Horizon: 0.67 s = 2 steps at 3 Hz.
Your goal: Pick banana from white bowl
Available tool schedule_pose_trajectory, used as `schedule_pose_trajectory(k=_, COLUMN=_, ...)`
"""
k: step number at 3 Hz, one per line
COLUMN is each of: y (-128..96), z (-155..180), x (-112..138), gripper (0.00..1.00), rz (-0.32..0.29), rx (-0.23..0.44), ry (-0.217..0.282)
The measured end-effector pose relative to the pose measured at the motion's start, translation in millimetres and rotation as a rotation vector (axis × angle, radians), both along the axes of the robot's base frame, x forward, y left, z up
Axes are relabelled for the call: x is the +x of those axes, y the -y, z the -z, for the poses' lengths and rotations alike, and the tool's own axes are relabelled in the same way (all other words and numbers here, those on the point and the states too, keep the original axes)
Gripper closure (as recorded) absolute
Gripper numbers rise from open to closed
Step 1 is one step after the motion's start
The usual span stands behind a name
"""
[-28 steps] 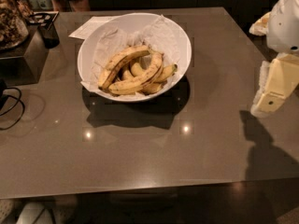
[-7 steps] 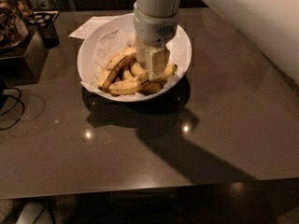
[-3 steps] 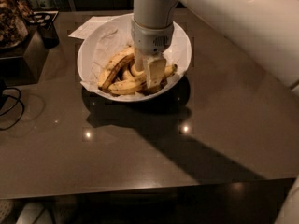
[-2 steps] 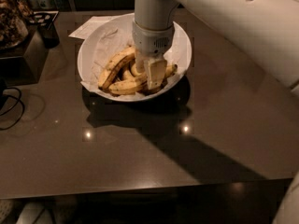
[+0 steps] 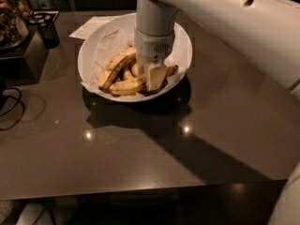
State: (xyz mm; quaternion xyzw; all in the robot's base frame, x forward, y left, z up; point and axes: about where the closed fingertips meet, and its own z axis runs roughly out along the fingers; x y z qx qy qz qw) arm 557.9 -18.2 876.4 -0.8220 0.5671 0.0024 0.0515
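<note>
The white bowl [image 5: 183, 41] with crumpled paper lining stands on the dark table, back centre. Several yellow bananas lie in it. One long banana [image 5: 116, 68] with a dark edge slants up at the left. Another long curved banana [image 5: 125, 86] lies along the bowl's front and runs under the gripper. Shorter bananas sit between them, partly hidden. My gripper [image 5: 153, 78] points straight down into the bowl's right half, its tip down among the bananas and touching or just above the front one. The wrist hides what lies behind it.
A sheet of paper [image 5: 91, 28] lies behind the bowl. A dark box [image 5: 26, 55] and a black container [image 5: 47, 29] stand at the back left, with a black cable [image 5: 11, 109] on the left. My arm [image 5: 234, 27] crosses the upper right. The table's front edge [image 5: 140, 189] is near.
The arm came from the right side to over the bowl and lowered the gripper among the bananas. Over the last second it has barely moved.
</note>
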Motion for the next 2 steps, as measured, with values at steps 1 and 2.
schedule_pose_trajectory(k=1, y=0.1, z=0.1, x=0.0, gripper=0.91, rz=0.001, rx=0.0, ry=0.0)
schedule_pose_trajectory(k=2, y=0.1, z=0.1, x=0.0, gripper=1.0, rz=0.001, rx=0.0, ry=0.0)
